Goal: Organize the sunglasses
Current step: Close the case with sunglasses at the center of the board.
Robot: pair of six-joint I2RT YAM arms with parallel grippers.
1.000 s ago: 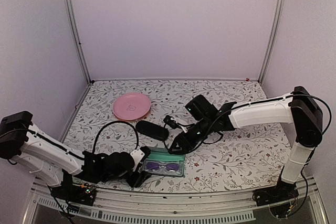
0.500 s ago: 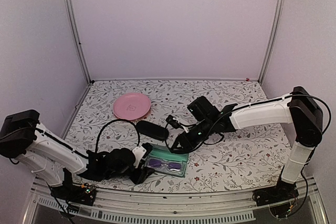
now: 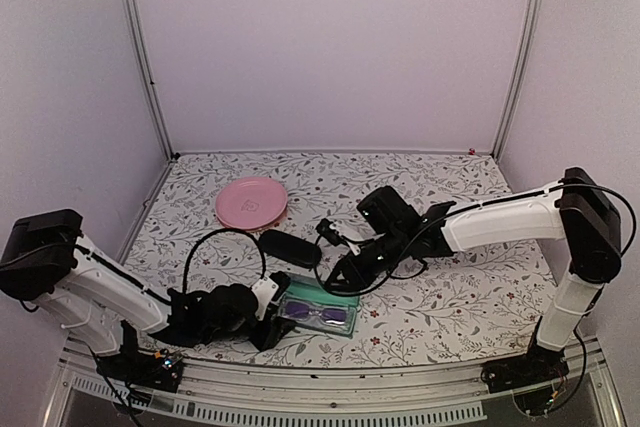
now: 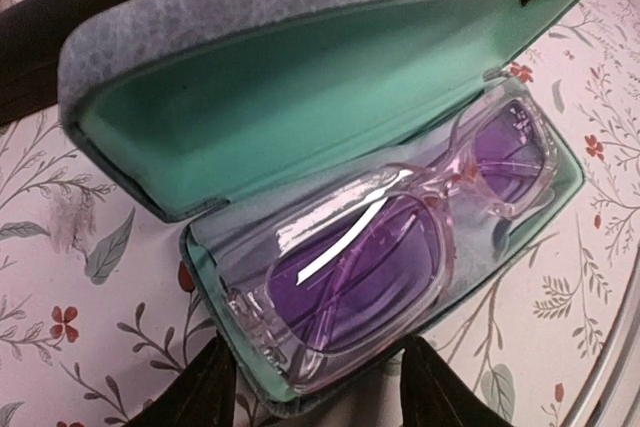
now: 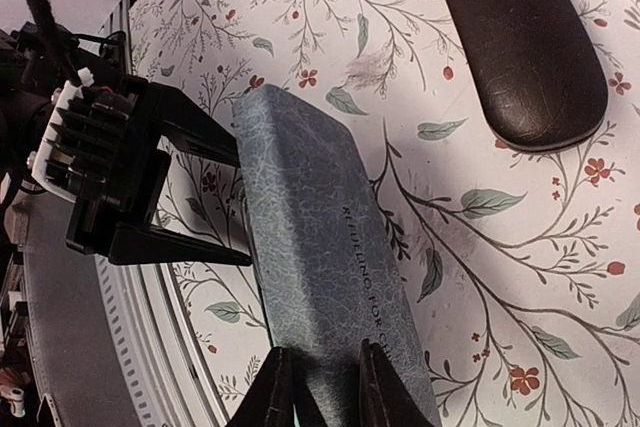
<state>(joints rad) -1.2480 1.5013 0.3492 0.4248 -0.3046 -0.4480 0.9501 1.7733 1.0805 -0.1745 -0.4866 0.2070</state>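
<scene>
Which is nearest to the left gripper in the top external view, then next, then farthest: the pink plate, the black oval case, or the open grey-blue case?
From the left gripper:
1. grey-blue case: right at the gripper, on its right side, near the front edge.
2. black oval case: farther back, mid-table.
3. pink plate: farthest, back left.

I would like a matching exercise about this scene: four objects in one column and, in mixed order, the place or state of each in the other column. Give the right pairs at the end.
Objects
1. pink plate
2. black oval case
3. grey-blue case
4. pale pink sunglasses

Place or state
A. lying inside an open case
B. open, with its lid raised
C. far back on the left, apart from the rest
D. closed, just beyond the open case

Right pairs: 1-C, 2-D, 3-B, 4-A
</scene>
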